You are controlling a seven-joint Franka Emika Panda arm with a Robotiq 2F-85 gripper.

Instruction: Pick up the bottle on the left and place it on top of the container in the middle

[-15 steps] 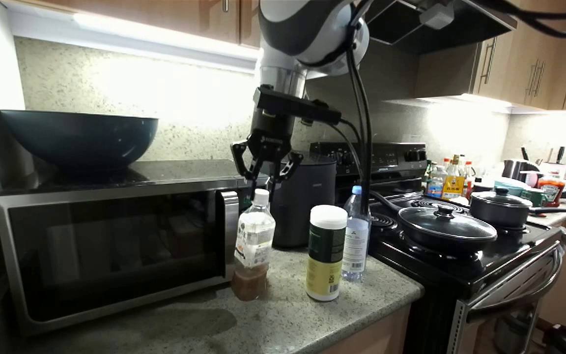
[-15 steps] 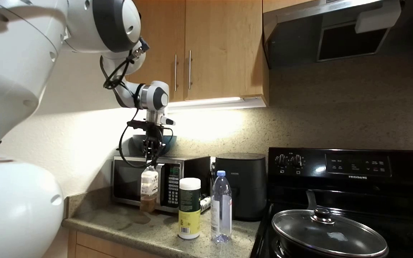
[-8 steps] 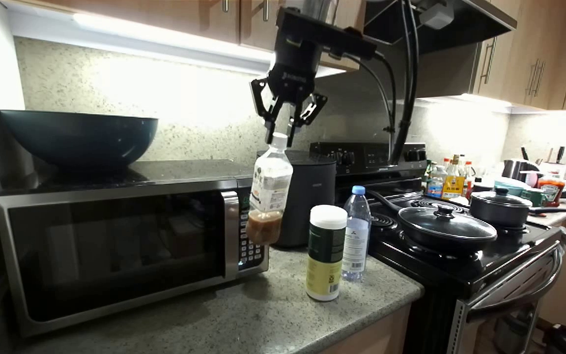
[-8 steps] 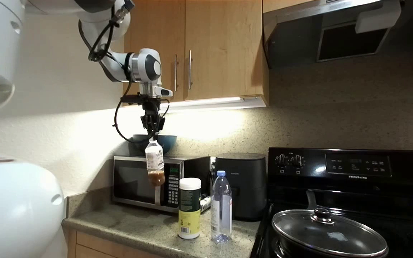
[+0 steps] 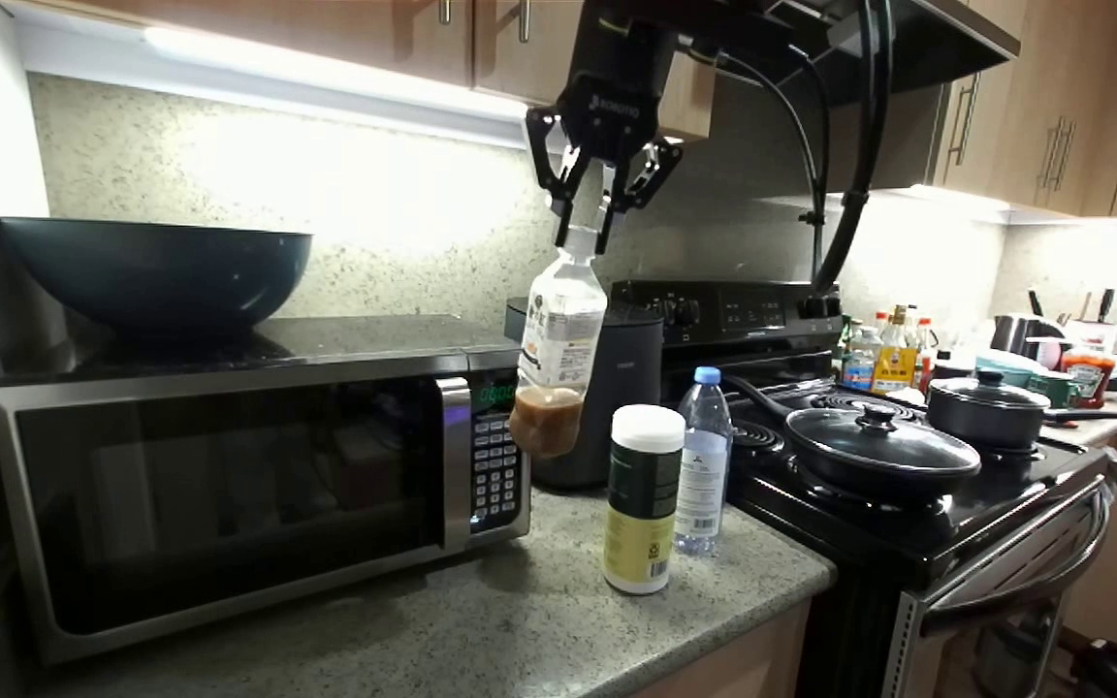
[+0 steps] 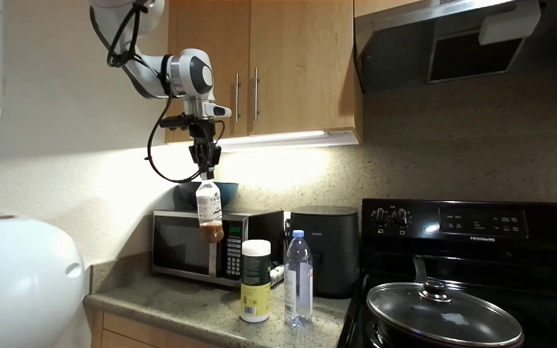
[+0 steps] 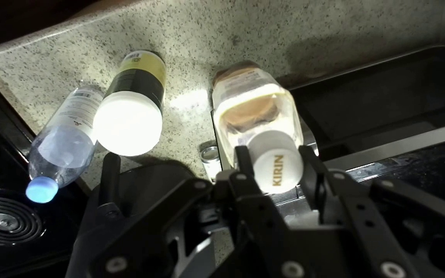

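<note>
Hanging in the air is the bottle (image 5: 563,334), with brown liquid low in it and a slight tilt. My gripper (image 5: 582,240) is shut on its white cap, one finger on each side, and the cap's lettering shows between the fingers (image 7: 244,160) in the wrist view. The container (image 5: 643,504) has a white lid, dark band and yellow lower part. It stands upright on the counter, lower than the held bottle and to its right in both exterior views. From the wrist, the container (image 7: 129,116) appears left of the bottle (image 7: 253,100).
A clear water bottle (image 5: 704,465) with a blue cap stands close beside the container. Behind them is a black air fryer (image 6: 325,251). The microwave (image 5: 258,485) carries a large dark bowl (image 5: 151,276). A lidded pan (image 5: 878,446) sits on the stove.
The bottle has risen from near the counter to well above it, its base about level with the container's lid in both exterior views. It also shifted rightward, still gripped by the cap.
</note>
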